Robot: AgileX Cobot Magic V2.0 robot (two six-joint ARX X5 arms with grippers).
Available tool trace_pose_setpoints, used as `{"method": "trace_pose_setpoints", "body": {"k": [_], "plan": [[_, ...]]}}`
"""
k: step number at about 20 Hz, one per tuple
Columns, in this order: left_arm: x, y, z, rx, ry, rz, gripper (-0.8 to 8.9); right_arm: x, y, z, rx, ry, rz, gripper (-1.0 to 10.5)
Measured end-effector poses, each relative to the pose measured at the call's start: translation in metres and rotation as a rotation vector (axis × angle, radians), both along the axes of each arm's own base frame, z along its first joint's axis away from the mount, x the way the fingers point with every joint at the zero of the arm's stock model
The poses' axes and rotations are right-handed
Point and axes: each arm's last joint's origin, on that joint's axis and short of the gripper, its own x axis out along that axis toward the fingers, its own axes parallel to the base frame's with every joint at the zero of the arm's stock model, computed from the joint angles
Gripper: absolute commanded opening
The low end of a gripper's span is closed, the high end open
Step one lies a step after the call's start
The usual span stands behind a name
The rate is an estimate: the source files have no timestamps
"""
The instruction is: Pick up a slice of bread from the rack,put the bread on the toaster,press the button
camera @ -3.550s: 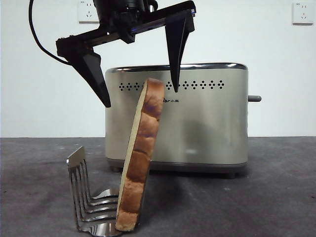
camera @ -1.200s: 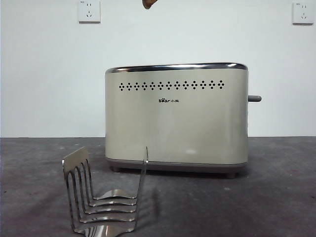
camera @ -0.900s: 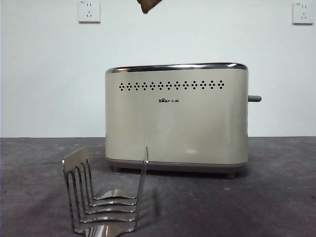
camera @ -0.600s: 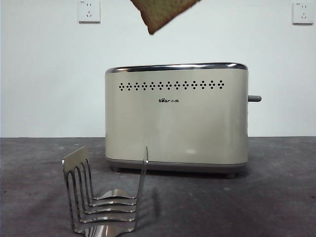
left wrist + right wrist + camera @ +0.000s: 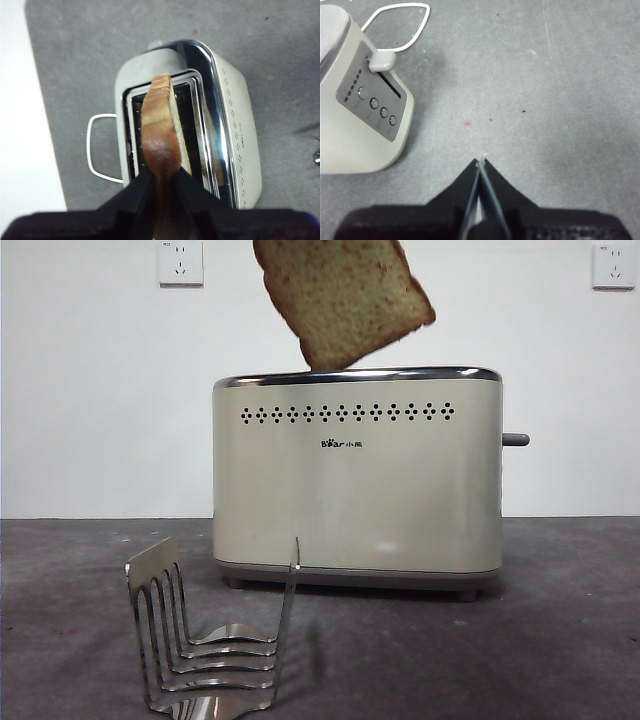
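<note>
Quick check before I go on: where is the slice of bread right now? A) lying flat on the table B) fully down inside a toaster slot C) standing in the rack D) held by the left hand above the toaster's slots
D: the left hand is shut on the slice of bread, which hangs tilted over the toaster, its lower corner at the chrome rim; the rack holds no bread.

Matte black tapered pincer (image 5: 162, 180) jaws, both arms
</note>
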Motion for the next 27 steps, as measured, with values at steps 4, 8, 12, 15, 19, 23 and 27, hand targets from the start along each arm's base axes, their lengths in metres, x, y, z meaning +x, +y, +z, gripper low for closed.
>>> {"method": "trace_pose_setpoints", "body": {"k": [4, 8, 12, 15, 19, 23, 27], "plan": [[0.009, -0.005, -0.011, 0.049, 0.004, 0.029, -0.09, 0.0, 0.0, 0.0, 0.0, 0.0, 0.0, 0.0], [0.014, -0.007, -0.018, 0.104, 0.003, 0.036, -0.09, 0.0, 0.0, 0.0, 0.0, 0.0, 0.0, 0.0], [0.02, -0.012, -0.027, 0.133, 0.008, 0.017, -0.09, 0.0, 0.0, 0.0, 0.0, 0.0, 0.0, 0.0], [0.022, -0.015, -0.031, 0.145, 0.011, 0.008, -0.09, 0.0, 0.0, 0.0, 0.0, 0.0, 0.0, 0.0], [0.027, -0.023, -0.039, 0.164, 0.01, 0.0, -0.09, 0.0, 0.0, 0.0, 0.0, 0.0, 0.0, 0.0], [0.03, -0.043, -0.05, 0.198, -0.048, -0.008, -0.09, 0.0, 0.0, 0.0, 0.0, 0.0, 0.0, 0.0], [0.034, -0.055, -0.062, 0.253, -0.064, -0.018, -0.09, 0.0, 0.0, 0.0, 0.0, 0.0, 0.0, 0.0]]}}
